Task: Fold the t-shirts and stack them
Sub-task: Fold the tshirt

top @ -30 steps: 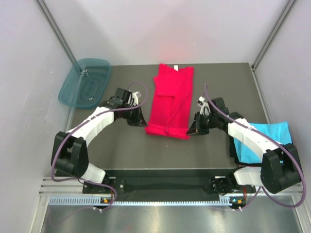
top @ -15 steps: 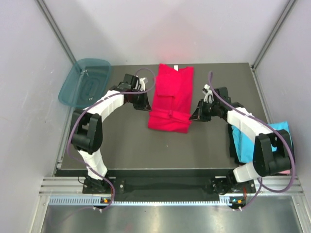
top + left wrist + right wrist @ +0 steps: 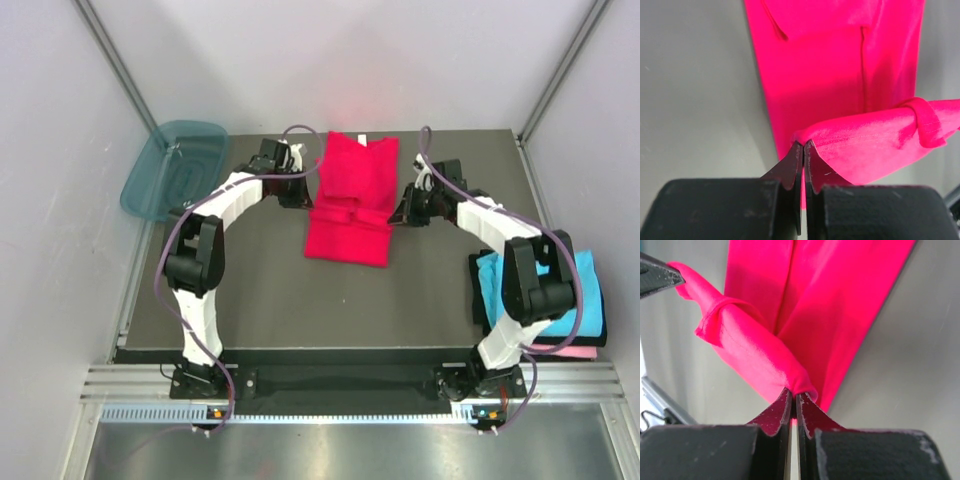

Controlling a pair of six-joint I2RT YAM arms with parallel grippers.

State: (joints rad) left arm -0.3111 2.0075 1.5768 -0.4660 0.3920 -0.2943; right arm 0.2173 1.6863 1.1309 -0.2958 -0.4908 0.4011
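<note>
The crimson red t-shirt (image 3: 349, 238) lies lengthwise mid-table, with a small white tag (image 3: 363, 138) at its far collar. Its near hem is lifted and doubled back over the body. My left gripper (image 3: 304, 199) is shut on the hem's left corner, and my right gripper (image 3: 399, 214) is shut on the right corner. In the left wrist view the tips (image 3: 803, 145) pinch a fold of red cloth (image 3: 875, 137). In the right wrist view the tips (image 3: 794, 393) do the same to a red fold (image 3: 760, 357). A folded cyan t-shirt (image 3: 545, 292) rests on a black one, with a pink one (image 3: 566, 351) beneath, at the right edge.
A teal translucent tub (image 3: 176, 170) sits off the table's far left corner. The dark table (image 3: 300, 310) is bounded by grey walls at left, right and back. Purple cables loop over both arms.
Both grippers have moved away from the arm bases towards the back, carrying the red t-shirt's near hem up over its body. The shirt's visible length has shortened.
</note>
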